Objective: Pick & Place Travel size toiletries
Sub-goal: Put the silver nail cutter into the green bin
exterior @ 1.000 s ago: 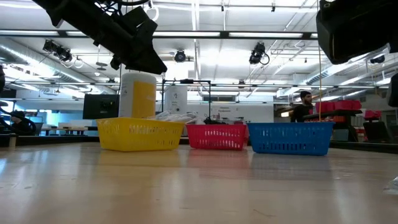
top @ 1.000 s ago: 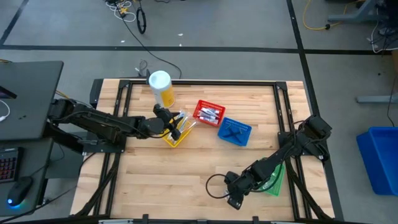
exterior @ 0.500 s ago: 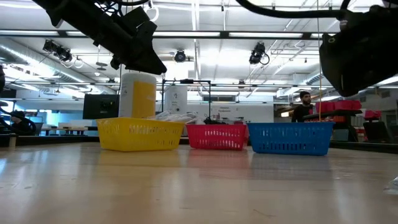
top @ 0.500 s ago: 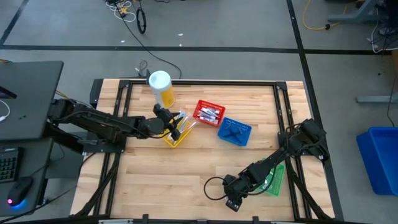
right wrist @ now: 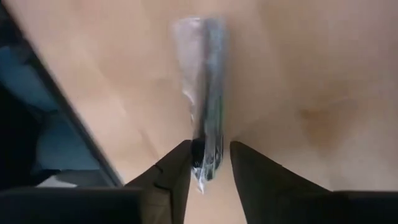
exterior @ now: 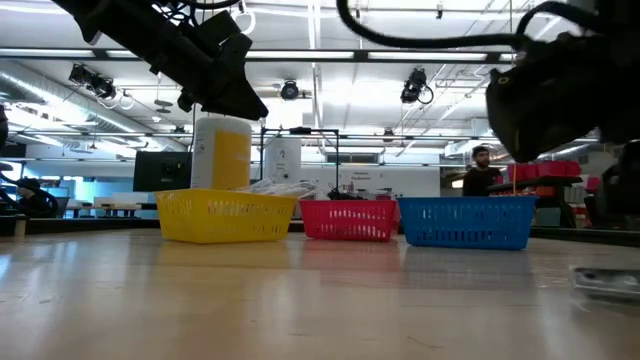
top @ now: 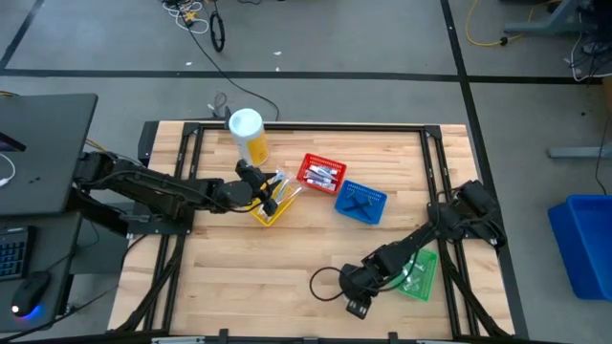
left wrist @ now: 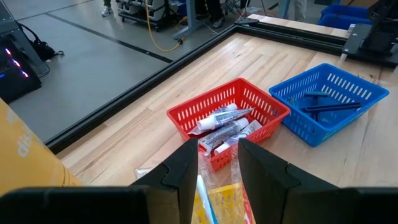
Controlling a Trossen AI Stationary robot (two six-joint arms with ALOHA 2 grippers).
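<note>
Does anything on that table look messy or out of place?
Slightly. The yellow basket sits crooked under the left claw, with wrapped items sticking out over its rim. One wrapped dark item lies alone on the bare wood between the right claw's fingers.

Robotics lab or workshop, big open industrial hall. Exposed ceiling with pipes, ducts and strip lights (exterior: 330,55), grey concrete floor (top: 316,38) with dark tape lines and loose cables (top: 196,17). Wood-slat bench (top: 287,272) on a black metal frame, two arms mounted at its sides. More benches, monitors and a person (exterior: 480,172) in the background. Keyboard and mouse (top: 29,291) at a side desk.
</note>
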